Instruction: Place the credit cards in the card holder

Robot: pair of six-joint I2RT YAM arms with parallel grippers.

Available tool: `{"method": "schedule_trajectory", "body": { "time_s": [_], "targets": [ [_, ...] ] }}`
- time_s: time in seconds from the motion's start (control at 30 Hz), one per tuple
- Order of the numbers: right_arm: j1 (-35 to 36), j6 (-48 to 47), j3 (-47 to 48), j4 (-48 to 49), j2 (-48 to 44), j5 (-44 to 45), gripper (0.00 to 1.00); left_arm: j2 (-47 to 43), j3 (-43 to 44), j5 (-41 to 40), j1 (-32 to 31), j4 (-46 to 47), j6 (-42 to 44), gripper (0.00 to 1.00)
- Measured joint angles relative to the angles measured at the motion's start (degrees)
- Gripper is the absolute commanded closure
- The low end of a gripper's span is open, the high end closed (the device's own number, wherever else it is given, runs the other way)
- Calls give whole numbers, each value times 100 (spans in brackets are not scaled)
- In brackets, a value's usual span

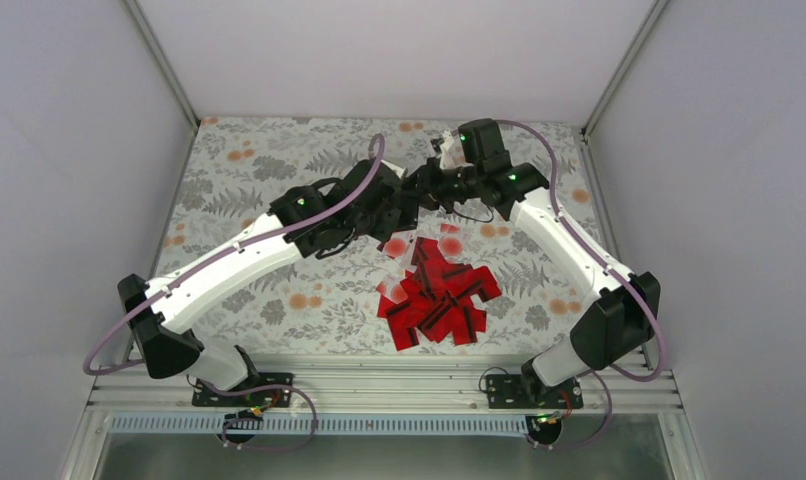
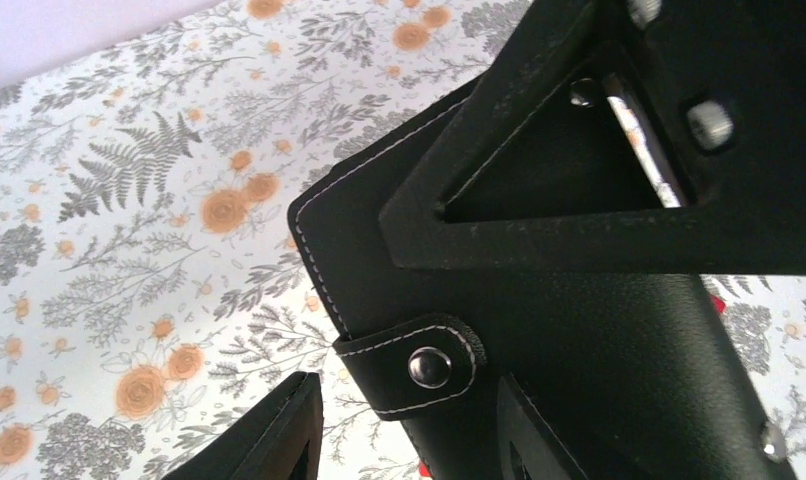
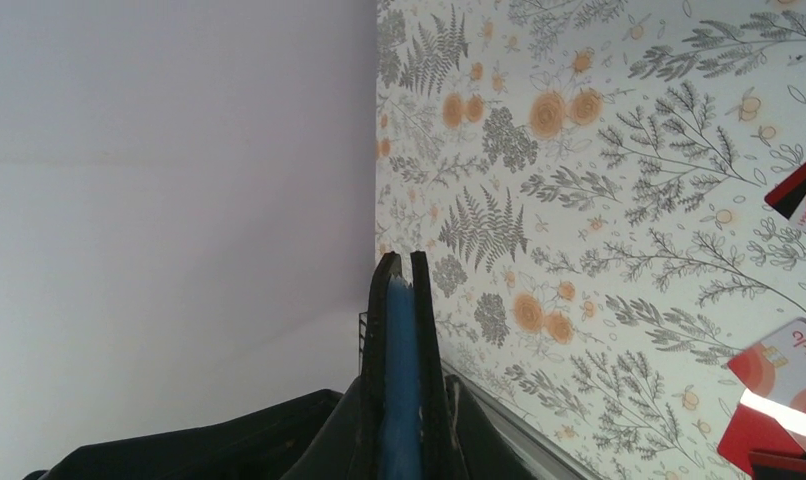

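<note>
The red credit cards (image 1: 439, 295) lie in a loose overlapping pile on the flowered cloth, in front of both grippers. Some show at the right edge of the right wrist view (image 3: 779, 400). The black card holder (image 2: 579, 350) hangs above the cloth, its snap strap (image 2: 429, 365) facing the left wrist camera. My right gripper (image 1: 426, 190) is shut on the holder, which shows edge-on with its blue inside (image 3: 401, 340). One right finger (image 2: 539, 200) crosses the holder's face. My left gripper (image 2: 409, 440) is open, its fingers either side of the strap edge.
The flowered cloth (image 1: 269, 200) covers the table inside white walls. The back wall (image 3: 179, 200) stands well behind the holder. A metal rail (image 1: 379, 385) runs along the near edge between the arm bases.
</note>
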Motion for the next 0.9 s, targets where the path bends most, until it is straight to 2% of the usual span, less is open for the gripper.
{"method": "schedule_trajectory", "body": {
  "time_s": [0.23, 0.5, 0.67, 0.8, 0.83, 0.9],
  "targets": [
    [0, 0, 0, -238, 0, 59, 96, 17, 0, 262, -50, 48, 227, 53],
    [-2, 17, 0, -358, 0, 170, 96, 315, 76, -76, -160, -173, 258, 71],
    [-2, 118, 0, -345, 0, 166, 96, 350, 24, -389, -164, -393, 170, 78],
    [-2, 164, 0, -332, 2, 94, 96, 350, -28, -619, -164, -481, 98, 77],
    [-2, 166, 0, -319, 2, 79, 96, 350, -31, -649, -164, -481, 98, 74],
    [-2, 179, -13, -289, 2, 68, 96, 348, -31, -658, -164, -470, 118, 60]
  ]
}}
